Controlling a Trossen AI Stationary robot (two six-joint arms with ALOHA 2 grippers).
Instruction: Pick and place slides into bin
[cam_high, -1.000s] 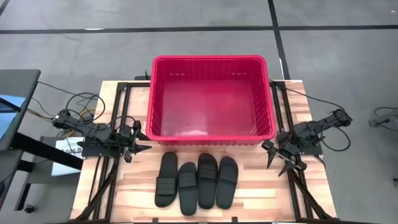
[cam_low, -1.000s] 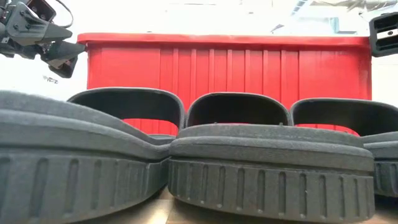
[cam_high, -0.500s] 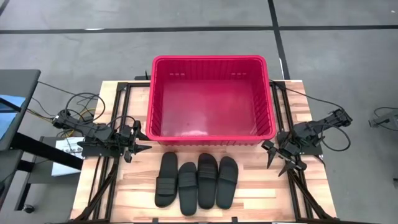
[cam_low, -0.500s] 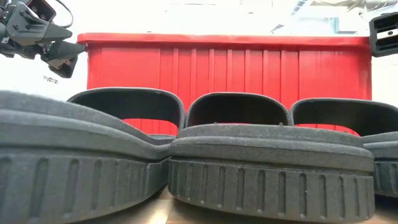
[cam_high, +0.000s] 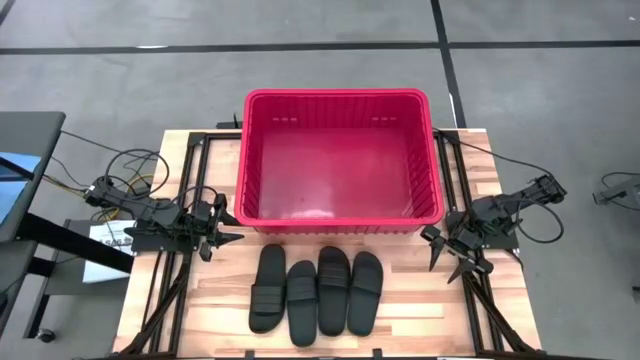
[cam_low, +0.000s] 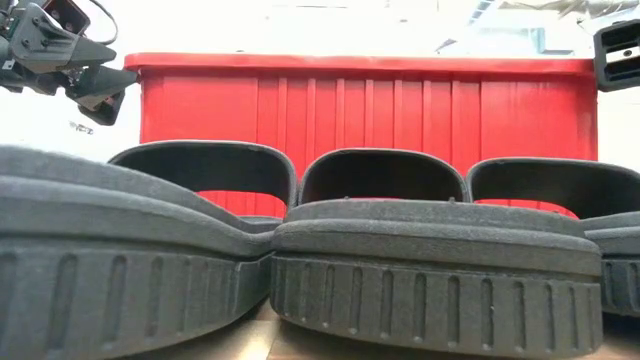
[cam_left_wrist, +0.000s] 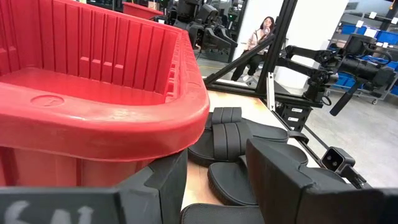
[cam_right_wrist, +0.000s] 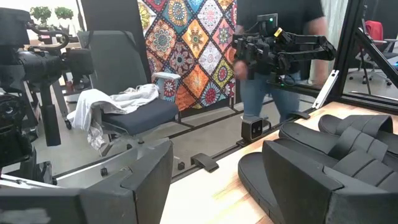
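Several black slides (cam_high: 318, 290) lie side by side on their soles on the wooden table, just in front of the red bin (cam_high: 340, 215). The bin stands on the table's far middle. In the low view the slides' ends (cam_low: 430, 260) fill the foreground, with the bin's wall (cam_low: 370, 105) behind. My left gripper (cam_high: 232, 228) hovers open at the bin's near left corner, pointing level toward the slides (cam_left_wrist: 233, 134). My right gripper (cam_high: 443, 262) hovers open at the bin's near right corner, beside the rightmost slide (cam_right_wrist: 348, 155). Neither touches anything.
Black frame rails (cam_high: 165, 290) run along both sides of the table. Cables (cam_high: 130, 170) trail off the left arm. Bare wood (cam_high: 215, 300) lies left and right of the slides. A person (cam_right_wrist: 273, 68) stands beyond the table's near edge.
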